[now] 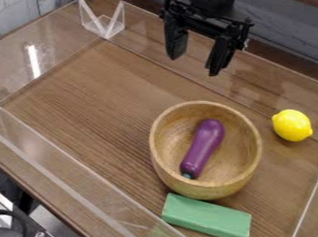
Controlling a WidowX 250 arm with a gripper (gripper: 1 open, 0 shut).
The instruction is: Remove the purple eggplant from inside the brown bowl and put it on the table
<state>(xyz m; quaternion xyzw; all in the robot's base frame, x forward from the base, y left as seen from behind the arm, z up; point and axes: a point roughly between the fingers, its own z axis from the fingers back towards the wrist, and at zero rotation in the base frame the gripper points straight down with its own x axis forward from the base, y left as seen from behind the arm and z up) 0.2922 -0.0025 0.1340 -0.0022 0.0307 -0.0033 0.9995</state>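
The purple eggplant lies inside the brown bowl, its long axis running from far to near. The bowl rests on the table right of centre. My gripper hangs above and beyond the bowl, pointing down. Its dark fingers stand apart and open with nothing between them. It touches neither the bowl nor the eggplant.
A yellow lemon sits to the right of the bowl. A flat green sponge block lies just in front of the bowl. Low clear acrylic walls border the tabletop. A clear angled stand sits at the far left.
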